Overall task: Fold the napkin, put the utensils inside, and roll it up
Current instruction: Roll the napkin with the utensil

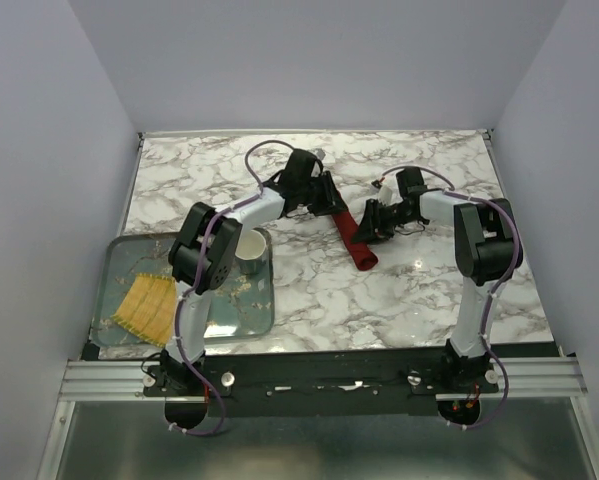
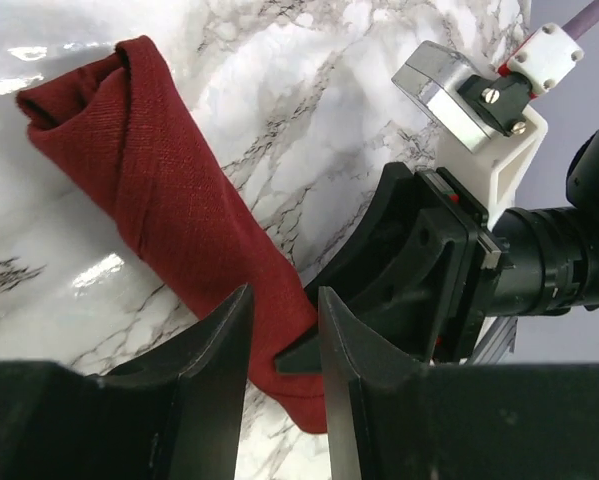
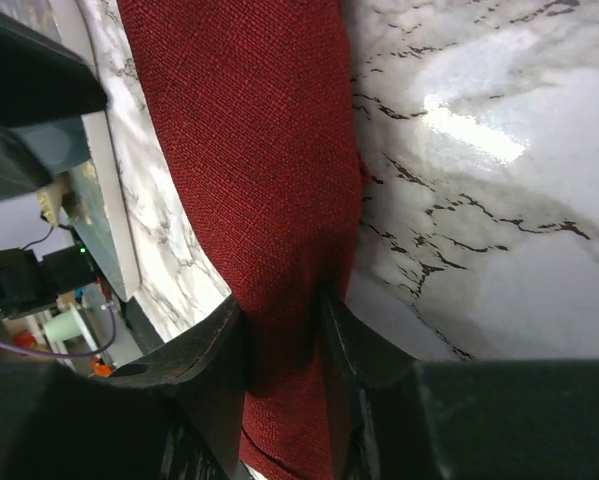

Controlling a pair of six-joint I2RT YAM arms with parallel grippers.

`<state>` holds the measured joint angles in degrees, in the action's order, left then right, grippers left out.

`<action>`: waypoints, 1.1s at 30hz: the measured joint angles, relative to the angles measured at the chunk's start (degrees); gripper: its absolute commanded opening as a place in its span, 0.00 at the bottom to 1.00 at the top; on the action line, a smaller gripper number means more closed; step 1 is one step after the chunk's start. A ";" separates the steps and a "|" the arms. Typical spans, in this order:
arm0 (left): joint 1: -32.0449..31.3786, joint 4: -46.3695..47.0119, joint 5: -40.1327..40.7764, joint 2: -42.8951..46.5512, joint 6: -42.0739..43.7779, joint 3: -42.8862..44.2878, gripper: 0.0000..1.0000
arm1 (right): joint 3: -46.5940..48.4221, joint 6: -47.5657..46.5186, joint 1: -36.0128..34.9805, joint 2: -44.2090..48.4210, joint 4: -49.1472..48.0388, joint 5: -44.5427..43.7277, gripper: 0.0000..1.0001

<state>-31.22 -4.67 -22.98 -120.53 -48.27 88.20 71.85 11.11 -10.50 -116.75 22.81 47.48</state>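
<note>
The dark red napkin (image 1: 356,240) lies as a tight roll on the marble table, slanting from far left to near right. No utensils show in any view. My left gripper (image 1: 331,200) sits at the roll's far end. In the left wrist view its jaws (image 2: 284,300) stand apart, with the end of the napkin (image 2: 169,190) in the gap and no clear pinch. My right gripper (image 1: 371,222) comes in from the right. In the right wrist view its fingers (image 3: 284,305) press both sides of the napkin (image 3: 259,150).
A metal tray (image 1: 119,250) sits at the near left, holding a yellow woven mat (image 1: 144,308) and a white cup (image 1: 251,250). The two grippers are very close, with the right gripper's black body (image 2: 419,260) just past my left fingertips.
</note>
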 measured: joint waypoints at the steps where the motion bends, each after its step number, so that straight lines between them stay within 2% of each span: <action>1: -0.24 0.04 -0.04 -0.87 -0.09 0.72 0.40 | 0.00 0.04 0.15 -0.24 -0.02 0.57 0.45; 8: -0.76 -0.17 -0.09 -5.35 -0.31 4.15 0.40 | -0.04 -0.20 0.46 0.24 0.39 0.31 0.51; 13: -0.72 -0.17 -0.04 -5.46 -0.42 4.15 0.40 | -0.74 -1.07 -1.05 5.35 3.72 -8.39 0.58; 16: -0.70 -0.20 -0.04 -5.46 -0.42 4.15 0.40 | -0.79 -1.18 -3.89 10.86 5.99 -17.35 0.58; 21: -0.68 -0.17 -0.04 -5.46 -0.42 4.13 0.40 | 0.52 -1.62 -12.94 16.98 9.25 -34.45 0.66; 26: -0.66 -0.13 -0.04 -5.46 -0.42 3.91 0.40 | 4.46 -2.08 -21.88 15.65 12.37 -49.72 0.70; 33: -0.44 -0.02 -0.07 -5.46 -0.70 3.54 0.40 | 7.80 -2.16 -27.19 9.55 14.03 -64.72 0.73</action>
<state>-31.66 -4.69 -23.05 -125.99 -48.97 91.74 79.66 8.95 -37.69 -107.20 36.84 -17.23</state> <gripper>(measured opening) 0.394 0.713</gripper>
